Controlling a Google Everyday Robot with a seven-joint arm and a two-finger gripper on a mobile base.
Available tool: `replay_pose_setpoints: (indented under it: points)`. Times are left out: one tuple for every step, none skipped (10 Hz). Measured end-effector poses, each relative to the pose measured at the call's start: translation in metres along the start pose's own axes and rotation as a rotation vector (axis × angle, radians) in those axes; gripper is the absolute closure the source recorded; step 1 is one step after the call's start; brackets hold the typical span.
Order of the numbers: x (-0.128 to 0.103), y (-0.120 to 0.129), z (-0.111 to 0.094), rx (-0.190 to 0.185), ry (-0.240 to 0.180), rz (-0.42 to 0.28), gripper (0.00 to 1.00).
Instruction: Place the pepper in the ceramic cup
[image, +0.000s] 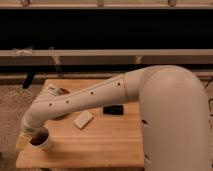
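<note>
One end effector directly over ceramic cup, pepper not visible.

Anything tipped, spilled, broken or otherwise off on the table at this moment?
Nothing stands out. The ceramic cup stands upright near the table's front left corner, with the pincer right at its rim. The tan block and the flat black rectangle lie flat mid-table. No spill or damage shows.
</note>
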Motion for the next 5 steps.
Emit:
replay_pose_setpoints:
  points:
    - [0.004,-0.003,-0.006,0.019,0.001,0.008,0.2]
    - [0.009,-0.007,-0.013,0.048,0.01,0.01,0.2]
    - [0.012,-0.012,-0.02,0.073,0.017,0.012,0.2]
    - [0.012,-0.012,-0.02,0.075,0.018,0.01,0.2]
    - [0.011,-0.011,-0.019,0.073,0.018,0.008,0.2]
